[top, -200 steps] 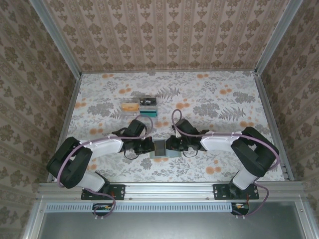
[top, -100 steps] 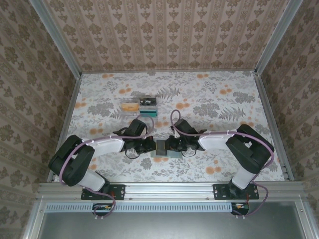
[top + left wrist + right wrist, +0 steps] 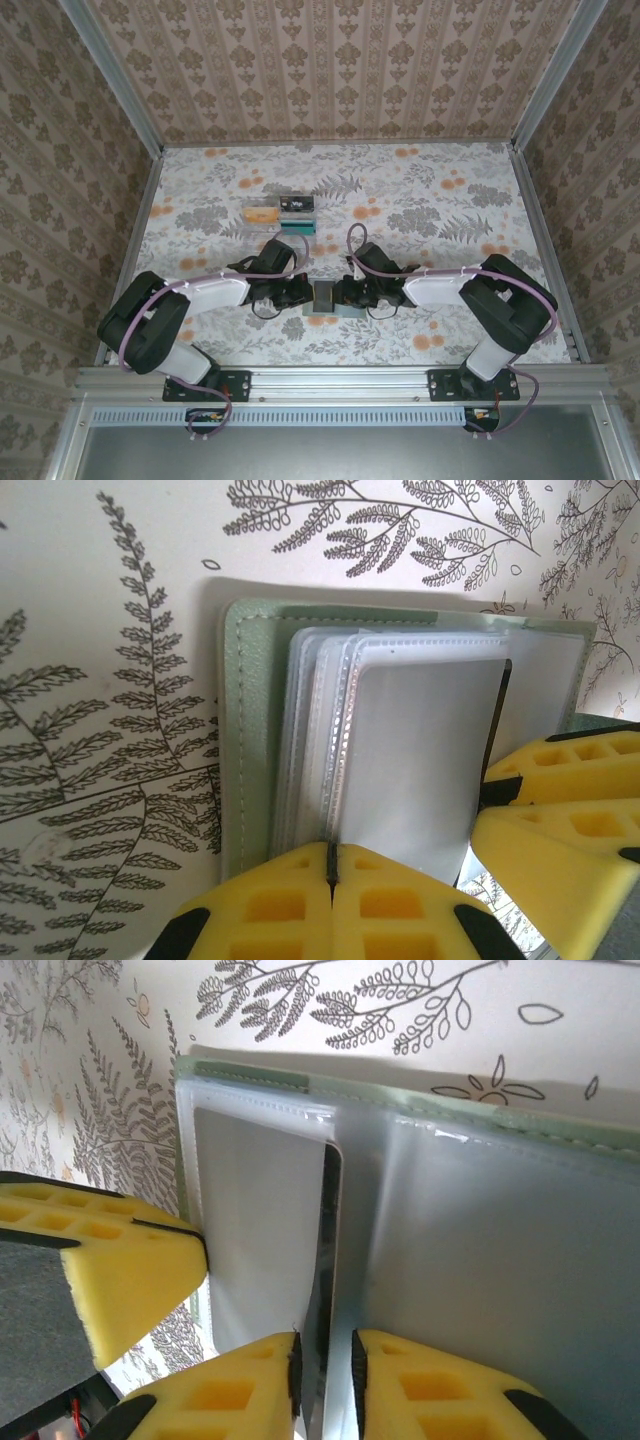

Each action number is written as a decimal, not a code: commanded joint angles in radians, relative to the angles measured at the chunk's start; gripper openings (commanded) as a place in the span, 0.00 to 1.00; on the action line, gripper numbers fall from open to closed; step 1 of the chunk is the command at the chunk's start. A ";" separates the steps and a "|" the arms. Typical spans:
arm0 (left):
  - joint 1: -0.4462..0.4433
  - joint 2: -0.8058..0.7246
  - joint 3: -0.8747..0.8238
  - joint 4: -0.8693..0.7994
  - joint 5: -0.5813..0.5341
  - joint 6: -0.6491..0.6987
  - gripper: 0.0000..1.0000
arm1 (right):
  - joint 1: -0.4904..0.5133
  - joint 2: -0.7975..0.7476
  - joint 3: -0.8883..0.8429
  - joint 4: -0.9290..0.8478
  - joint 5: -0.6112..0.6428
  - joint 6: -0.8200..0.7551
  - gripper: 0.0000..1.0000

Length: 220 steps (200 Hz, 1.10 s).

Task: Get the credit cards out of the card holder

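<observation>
I judge the task partly done: a yellow-orange card [image 3: 262, 214] lies out on the table [image 3: 450, 200], left of centre. Left gripper [image 3: 330, 880] is clenched on a clear sleeve [image 3: 420, 750] of the card holder [image 3: 240, 730], which lies at the mid near edge, opened flat, long axis left-right. Right gripper [image 3: 322, 1370] is closing on a dark-edged card [image 3: 331, 1210], not yet extracted.

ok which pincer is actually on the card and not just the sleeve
The right pincer: it is closing around the thin dark-edged card in the soft sage-green wallet. The left pincer is shut on a clear plastic sleeve.
</observation>
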 commanded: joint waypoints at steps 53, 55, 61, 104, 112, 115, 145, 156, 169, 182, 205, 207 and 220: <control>-0.017 0.020 -0.002 -0.102 -0.058 -0.014 0.00 | -0.004 0.020 -0.004 0.058 -0.034 0.029 0.06; -0.017 0.020 -0.002 -0.103 -0.059 -0.014 0.00 | -0.005 0.018 -0.006 0.056 -0.033 0.028 0.04; -0.017 0.020 -0.002 -0.105 -0.061 -0.013 0.00 | -0.008 0.013 -0.009 0.049 -0.030 0.025 0.00; -0.008 0.002 -0.010 -0.129 -0.079 -0.018 0.00 | -0.055 -0.058 -0.054 -0.003 -0.020 -0.007 0.00; -0.007 0.000 -0.011 -0.131 -0.079 -0.017 0.00 | -0.062 -0.066 -0.061 -0.008 -0.023 -0.012 0.00; -0.006 -0.001 -0.012 -0.132 -0.080 -0.017 0.00 | -0.064 -0.070 -0.065 -0.010 -0.024 -0.014 0.00; -0.007 0.007 -0.009 -0.121 -0.070 -0.015 0.00 | -0.067 -0.060 -0.067 0.024 -0.045 -0.011 0.10; -0.011 0.016 -0.004 -0.119 -0.067 -0.013 0.00 | -0.066 -0.042 -0.067 0.053 -0.056 0.002 0.19; -0.014 0.026 0.002 -0.117 -0.063 -0.011 0.00 | -0.064 -0.020 -0.067 0.089 -0.062 0.015 0.23; -0.017 0.034 0.003 -0.113 -0.060 -0.012 0.00 | -0.063 0.000 -0.066 0.116 -0.066 0.026 0.23; -0.020 0.037 0.004 -0.108 -0.055 -0.014 0.00 | -0.060 0.027 -0.060 0.143 -0.067 0.037 0.24; -0.020 0.037 0.004 -0.109 -0.055 -0.013 0.00 | -0.061 0.030 -0.060 0.144 -0.067 0.038 0.24; -0.020 0.034 0.004 -0.109 -0.052 -0.012 0.00 | -0.061 0.039 -0.056 0.151 -0.070 0.039 0.24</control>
